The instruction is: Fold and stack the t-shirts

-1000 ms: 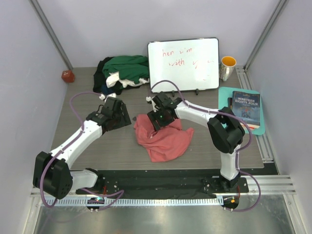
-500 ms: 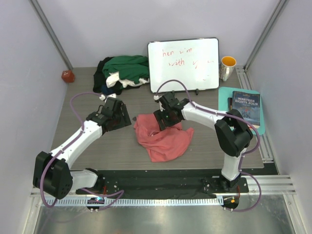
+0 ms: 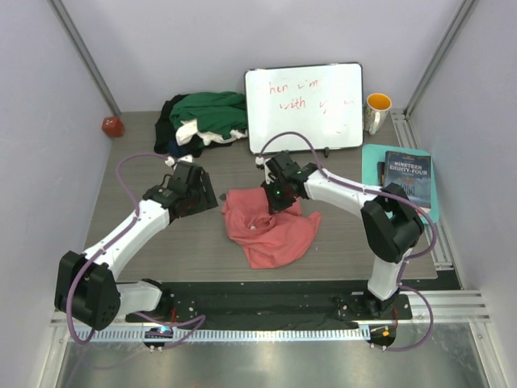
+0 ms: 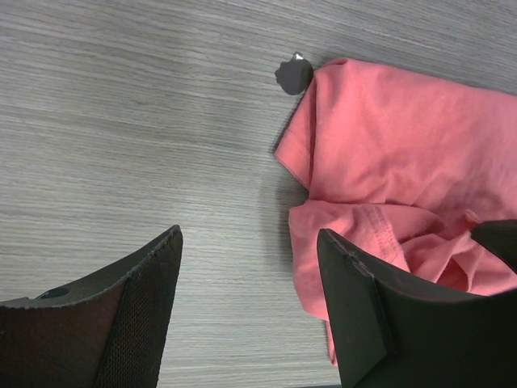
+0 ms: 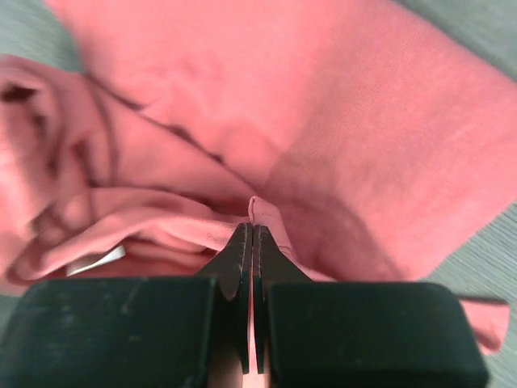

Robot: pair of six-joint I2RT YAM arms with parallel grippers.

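Right pincer (image 5: 252, 233) clamped on fold of salmon-pink t-shirt (image 5: 339, 113); left pincer (image 4: 250, 242) apart, just beside shirt's edge.

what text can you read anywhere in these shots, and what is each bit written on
"NINETEEN EIGHTY-FOUR": cover of the dark blue book.
"hen i'm": red handwriting, top line of the white board, as best it reads.
"with y": second line of the board; the letters after it are too faint to read.
Smaller print lower on the book cover: too small to read.
White tag in the salmon-pink t-shirt: blurred, nothing readable.
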